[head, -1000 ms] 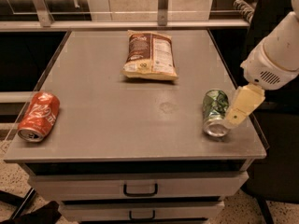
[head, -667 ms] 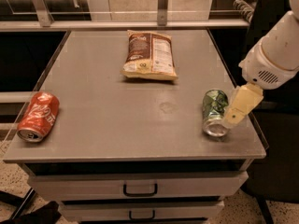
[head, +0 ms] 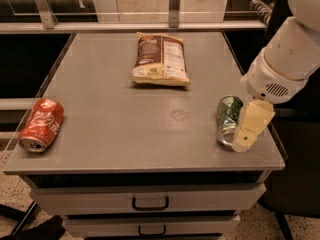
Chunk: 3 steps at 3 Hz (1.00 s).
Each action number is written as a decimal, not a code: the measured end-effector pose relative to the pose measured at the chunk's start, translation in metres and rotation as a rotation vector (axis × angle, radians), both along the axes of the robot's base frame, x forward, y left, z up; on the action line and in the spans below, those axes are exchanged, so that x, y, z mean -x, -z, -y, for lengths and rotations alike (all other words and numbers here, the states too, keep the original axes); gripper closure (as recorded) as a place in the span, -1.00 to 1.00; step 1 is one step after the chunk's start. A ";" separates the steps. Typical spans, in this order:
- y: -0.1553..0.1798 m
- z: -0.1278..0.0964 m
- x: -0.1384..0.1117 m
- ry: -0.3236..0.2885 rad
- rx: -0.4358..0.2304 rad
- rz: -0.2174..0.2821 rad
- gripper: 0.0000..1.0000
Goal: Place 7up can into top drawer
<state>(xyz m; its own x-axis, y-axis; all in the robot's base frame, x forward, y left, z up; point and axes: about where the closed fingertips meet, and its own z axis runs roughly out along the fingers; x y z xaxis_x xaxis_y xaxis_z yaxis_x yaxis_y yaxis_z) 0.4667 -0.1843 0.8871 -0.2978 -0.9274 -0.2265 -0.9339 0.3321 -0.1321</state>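
The green 7up can [head: 228, 119] lies on its side near the right front corner of the grey cabinet top [head: 115, 124], silver end toward the front. My gripper [head: 250, 128] hangs from the white arm at the right, its pale finger [head: 252, 125] right beside the can's right side. The top drawer [head: 150, 200] is the pale-grey front with a black handle just under the top, and it stands shut.
A red cola can [head: 41, 125] lies at the left front edge. A brown and white snack bag [head: 160, 59] lies at the back middle. A lower drawer front [head: 150, 228] sits beneath the top drawer. A rail runs behind the cabinet.
The gripper has shifted slightly lower beside the green can. The can and the other things have not moved.
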 end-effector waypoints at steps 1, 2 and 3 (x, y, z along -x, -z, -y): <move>0.010 -0.011 0.010 -0.032 -0.003 -0.042 -1.00; 0.019 -0.015 0.008 -0.044 -0.004 -0.044 -1.00; 0.030 -0.018 -0.014 -0.046 -0.001 -0.011 -1.00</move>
